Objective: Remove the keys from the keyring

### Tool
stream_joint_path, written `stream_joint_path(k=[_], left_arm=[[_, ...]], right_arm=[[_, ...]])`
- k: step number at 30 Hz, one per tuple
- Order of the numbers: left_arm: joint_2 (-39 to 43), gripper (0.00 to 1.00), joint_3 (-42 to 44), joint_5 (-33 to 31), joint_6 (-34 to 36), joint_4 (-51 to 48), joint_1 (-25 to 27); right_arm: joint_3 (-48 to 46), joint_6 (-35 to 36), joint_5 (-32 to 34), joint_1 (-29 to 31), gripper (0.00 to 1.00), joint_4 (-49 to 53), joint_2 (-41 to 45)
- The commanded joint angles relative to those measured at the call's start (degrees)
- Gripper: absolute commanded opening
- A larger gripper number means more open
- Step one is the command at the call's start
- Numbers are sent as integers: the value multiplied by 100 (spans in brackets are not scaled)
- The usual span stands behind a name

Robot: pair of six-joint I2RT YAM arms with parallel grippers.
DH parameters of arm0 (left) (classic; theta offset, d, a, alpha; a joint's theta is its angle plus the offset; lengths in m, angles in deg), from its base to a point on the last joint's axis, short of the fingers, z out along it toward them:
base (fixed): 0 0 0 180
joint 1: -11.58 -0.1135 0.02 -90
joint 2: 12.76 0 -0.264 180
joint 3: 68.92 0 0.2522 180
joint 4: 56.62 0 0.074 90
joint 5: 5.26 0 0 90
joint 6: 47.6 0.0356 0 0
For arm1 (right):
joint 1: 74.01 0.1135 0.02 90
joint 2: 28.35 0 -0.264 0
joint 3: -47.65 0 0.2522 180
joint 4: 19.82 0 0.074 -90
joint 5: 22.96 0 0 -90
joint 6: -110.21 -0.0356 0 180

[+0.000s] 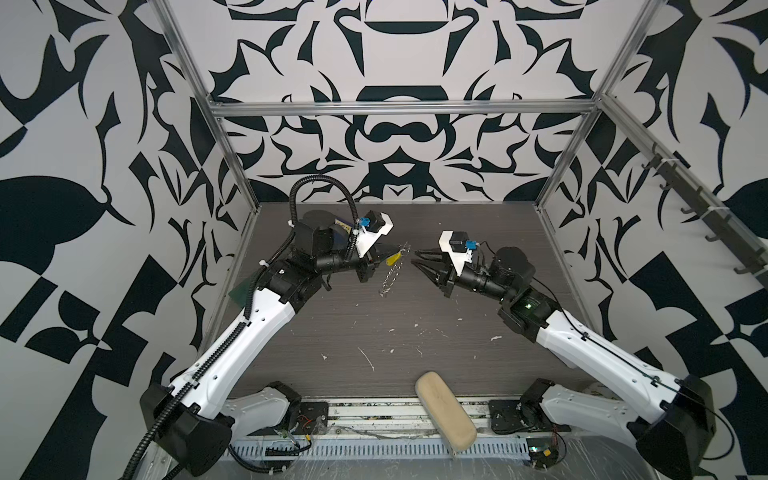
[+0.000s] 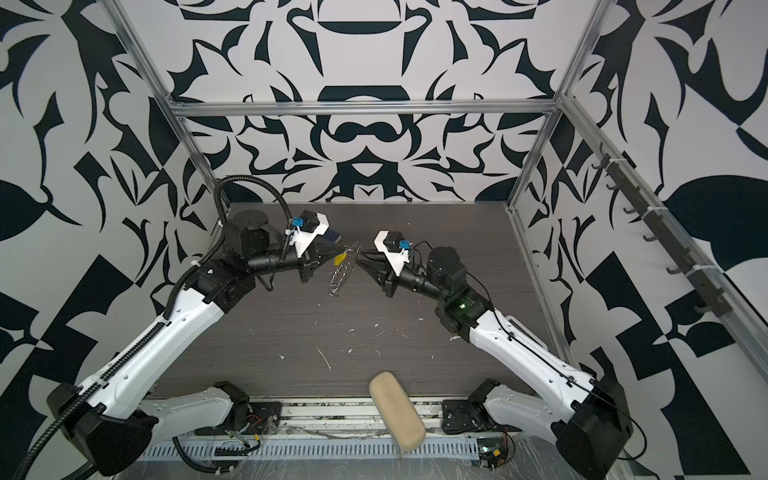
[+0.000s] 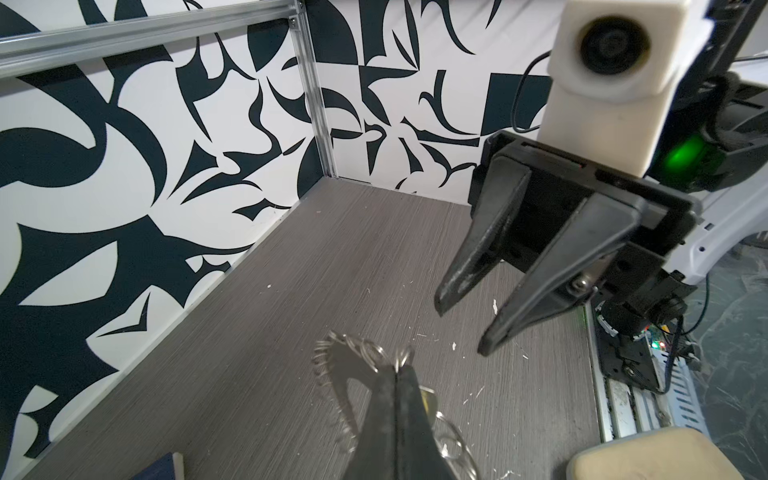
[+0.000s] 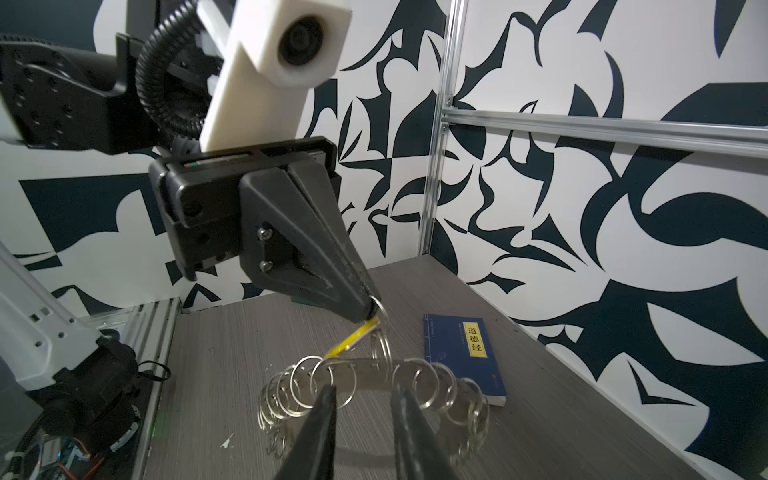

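- The left claw (image 4: 368, 307) is closed; its tips pinch the small silver ring at the top of the yellow key tag (image 4: 353, 338).
- The tag hangs down at a slant from these tips, and in both top views it shows as a yellow spot (image 1: 394, 259) just beside the left claw (image 1: 388, 252).
- The grey metal disc (image 4: 365, 378) hangs under the tag; it has many small wire rings along its rim.
- In both top views the disc (image 2: 343, 270) is seen on its edge, tilted, above the middle of the dark table (image 1: 457, 365). Its lowest rings do not touch the table.
- The right claw (image 3: 463, 324) is open and holds nothing; its two fingers stand clearly apart.
- In the left wrist view the right claw is near the disc (image 3: 349, 361) but apart from it.
- In the right wrist view its fingers (image 4: 324, 415) stand in front of the disc, one to each side of the middle part.
- A blue book (image 4: 461, 357) lies flat on the table behind the disc, near the back wall.
- A beige pad (image 1: 444, 411) lies at the front edge of the table, and white scraps (image 1: 365, 357) lie scattered on the surface.
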Motion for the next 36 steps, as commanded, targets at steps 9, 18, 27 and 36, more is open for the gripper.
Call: stream_joint_path(k=[9,18,27,36], left_arm=[[137,0,-143,84,112,-39,-17],[143,0,-133,110,95,-51,-17],[190,0,-100,91,90,-74,-17],[228,0,-62,-80,62,-121,-17]], right_arm=[[1040,805,-119,-17,28,1106,-179],[1869,1527,-305,-15,28,2241,-705],[1930,1545,-447,-16,20,2250,-934],[1972,1597,-528,-19,0,2224,-881]])
